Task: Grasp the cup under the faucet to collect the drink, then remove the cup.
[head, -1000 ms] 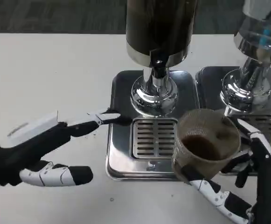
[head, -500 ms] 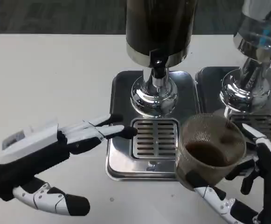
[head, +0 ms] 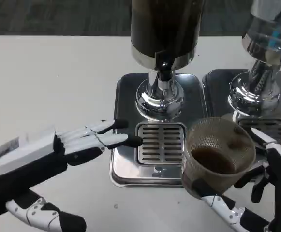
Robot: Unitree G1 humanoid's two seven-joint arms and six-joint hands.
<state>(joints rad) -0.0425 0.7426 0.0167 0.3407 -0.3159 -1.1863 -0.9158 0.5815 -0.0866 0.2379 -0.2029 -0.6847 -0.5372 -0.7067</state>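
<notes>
Cup [head: 218, 157], a clear ribbed one with dark drink pooling in its bottom, is sitting in the grasp of the right hand [head: 256, 193], whose white and black fingers [head: 271, 154] are wrapping around its right side while the thumb is pressing against its near side. It is hanging off to the right of the slotted drip grate [head: 160, 143], over the front right corner of the steel drip tray [head: 123, 164], and well clear of the faucet [head: 163, 72], which is pointing down above the back of the grate. The dark-filled dispenser [head: 164, 29] is standing on a polished chrome pedestal [head: 159, 99] at the rear of the tray. A second dispenser [head: 271, 29], clear-walled, is standing to the right on its own chrome base [head: 254, 94] and tray [head: 215, 87], with part of its grate showing behind the cup. The left hand [head: 48, 154] is hovering well above the white table [head: 48, 82] to the left of the tray, holding nothing, with its fingers stretching out flat and apart; their dark tips [head: 130, 141] are reaching over the tray's left edge, just beside the grate, though whether they are touching the metal cannot be told. Its thumb [head: 43, 217] is hanging separately below, near the bottom edge of the picture.
</notes>
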